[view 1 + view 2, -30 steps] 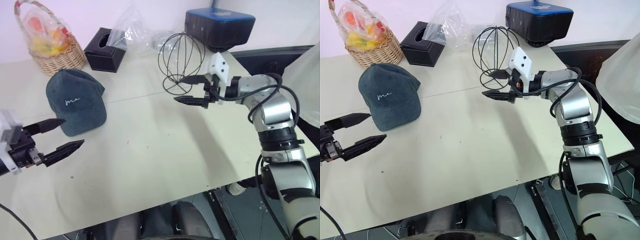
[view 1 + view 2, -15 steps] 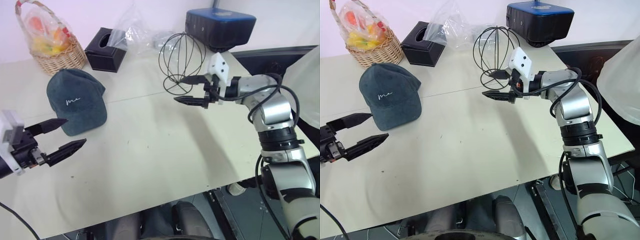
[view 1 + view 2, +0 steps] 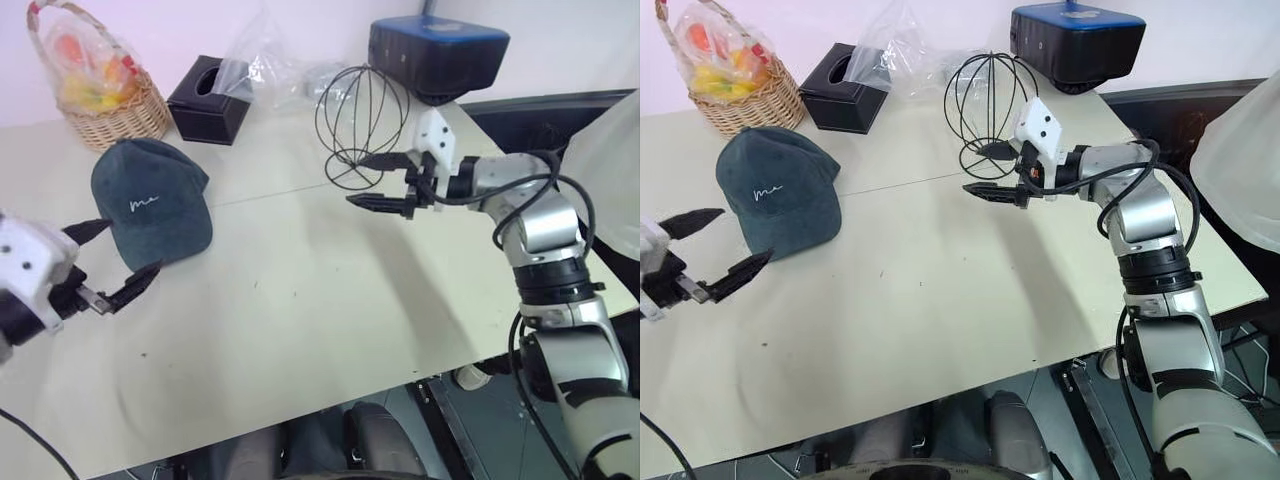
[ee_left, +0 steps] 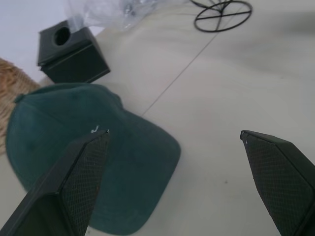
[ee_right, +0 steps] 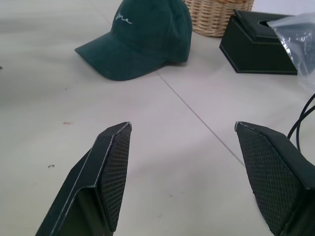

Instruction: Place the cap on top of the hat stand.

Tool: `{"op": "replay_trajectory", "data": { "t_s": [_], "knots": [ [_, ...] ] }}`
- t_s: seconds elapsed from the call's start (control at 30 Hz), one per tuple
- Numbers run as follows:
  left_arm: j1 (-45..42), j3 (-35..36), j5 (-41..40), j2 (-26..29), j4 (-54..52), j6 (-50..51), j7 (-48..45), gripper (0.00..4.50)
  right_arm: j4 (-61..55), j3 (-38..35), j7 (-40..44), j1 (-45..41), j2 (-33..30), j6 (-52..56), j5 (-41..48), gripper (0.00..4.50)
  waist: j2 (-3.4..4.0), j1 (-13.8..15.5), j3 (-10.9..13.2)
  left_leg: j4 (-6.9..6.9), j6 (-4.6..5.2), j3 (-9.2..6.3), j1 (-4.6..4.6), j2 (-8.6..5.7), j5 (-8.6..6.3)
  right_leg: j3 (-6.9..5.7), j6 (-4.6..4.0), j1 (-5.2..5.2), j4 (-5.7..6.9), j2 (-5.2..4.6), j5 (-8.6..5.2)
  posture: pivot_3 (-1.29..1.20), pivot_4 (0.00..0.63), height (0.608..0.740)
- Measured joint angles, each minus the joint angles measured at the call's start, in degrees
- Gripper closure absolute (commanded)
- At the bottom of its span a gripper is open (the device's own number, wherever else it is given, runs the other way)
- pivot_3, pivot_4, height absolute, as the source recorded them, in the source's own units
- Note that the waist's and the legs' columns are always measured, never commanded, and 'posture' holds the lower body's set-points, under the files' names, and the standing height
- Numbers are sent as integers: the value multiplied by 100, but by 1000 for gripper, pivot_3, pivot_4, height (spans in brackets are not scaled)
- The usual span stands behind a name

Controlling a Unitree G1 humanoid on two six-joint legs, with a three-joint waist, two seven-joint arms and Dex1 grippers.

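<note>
Resting flat on the cream surface (image 3: 300, 300), the teal cap (image 3: 152, 203) lies near the wicker basket (image 3: 105, 105), brim toward you. Your left pincer (image 3: 108, 262) hovers just beside the brim, spread wide and empty. Your right pincer (image 3: 378, 180) gapes wide just beside the wire hat stand (image 3: 362, 125), holding nothing.

A wicker basket (image 3: 105, 105) stands beside a black tissue box (image 3: 209, 99).

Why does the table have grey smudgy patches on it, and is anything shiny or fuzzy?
Left eye view: soft arm shadows lie on the table; the plastic bag glints. Left wrist view: the near fingers look sharp, and the cap stays clear.
</note>
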Motion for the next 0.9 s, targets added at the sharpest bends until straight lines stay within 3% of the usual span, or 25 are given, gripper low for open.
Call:
{"op": "replay_trajectory", "data": {
  "t_s": [0.2, 0.37, 0.67, 0.9],
  "knots": [
    [642, -764, 1530, -825, -73, -1118, 559, 0, -131, 38, -107, 173, 180, 0, 7, 1081, 0, 9, -2, 5, 0, 1, 2, 0, 0, 0, 0, 4, 2, 0, 0, 0, 150, 740],
    [675, -859, 2554, -1151, 194, -2115, 1028, 0, -238, 90, -171, 266, 222, 0, 7, 1081, -3, 30, -3, 16, 2, -1, 1, 1, -1, -2, 1, 10, 5, -1, 1, 0, 150, 740],
    [684, -1292, 4662, -1180, 1026, -3722, 1893, 0, -331, 91, -298, 376, 318, 30, 66, 1081, -3, 20, -3, 15, 3, -1, 1, 1, -1, -3, 1, 8, 7, 0, 1, 0, 150, 740],
    [406, -1704, 5763, -927, 1395, -4266, 2206, 0, -441, 91, -346, 380, 339, 54, 118, 1081, -3, 22, -3, 15, 3, -1, 1, 1, -2, -3, 1, 7, 9, 0, 1, 0, 150, 740]
  ]
}}
